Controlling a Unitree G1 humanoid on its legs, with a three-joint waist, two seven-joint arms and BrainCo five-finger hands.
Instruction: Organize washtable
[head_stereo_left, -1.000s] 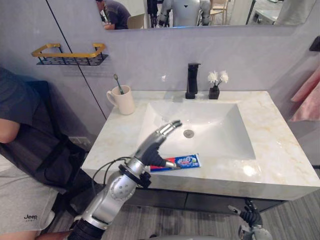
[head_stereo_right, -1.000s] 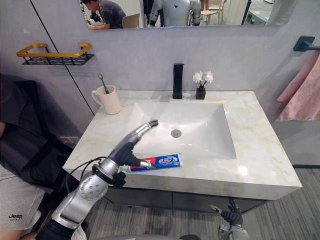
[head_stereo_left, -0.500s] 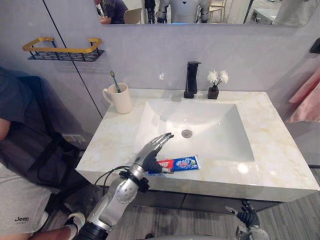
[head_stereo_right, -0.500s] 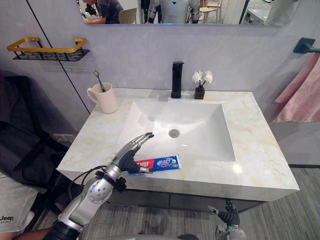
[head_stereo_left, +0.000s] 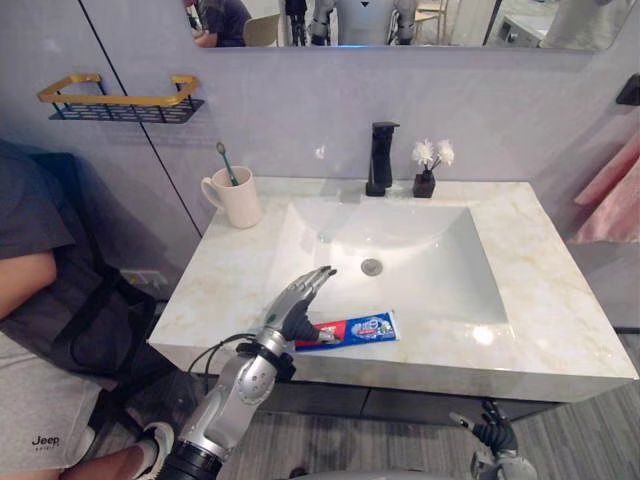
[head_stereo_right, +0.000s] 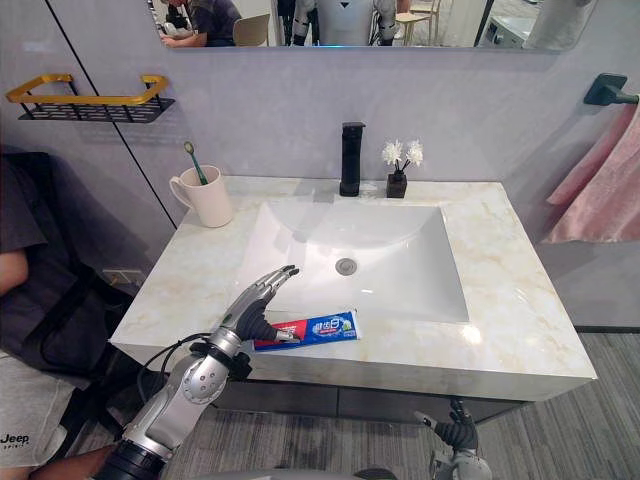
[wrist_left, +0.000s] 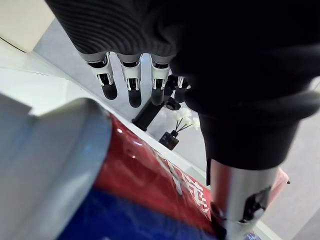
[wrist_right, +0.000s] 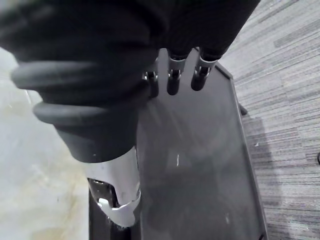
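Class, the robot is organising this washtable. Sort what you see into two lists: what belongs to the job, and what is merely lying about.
Job: toothpaste tube at the counter's front edge; left hand at its cap end; mug holding a toothbrush; right hand, down by the cabinet.
Lying about: faucet; flower vase; wall rack; pink towel; seated person.

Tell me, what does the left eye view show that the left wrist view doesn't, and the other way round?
The left eye view takes in the whole washtable: the sink, the cup with its toothbrush, the wall shelf and a seated person beside it. The left wrist view gives the close look: the left hand with straight fingers reaching over the toothpaste tube. Both share the left hand, the tube, the black faucet and the small flower vase.
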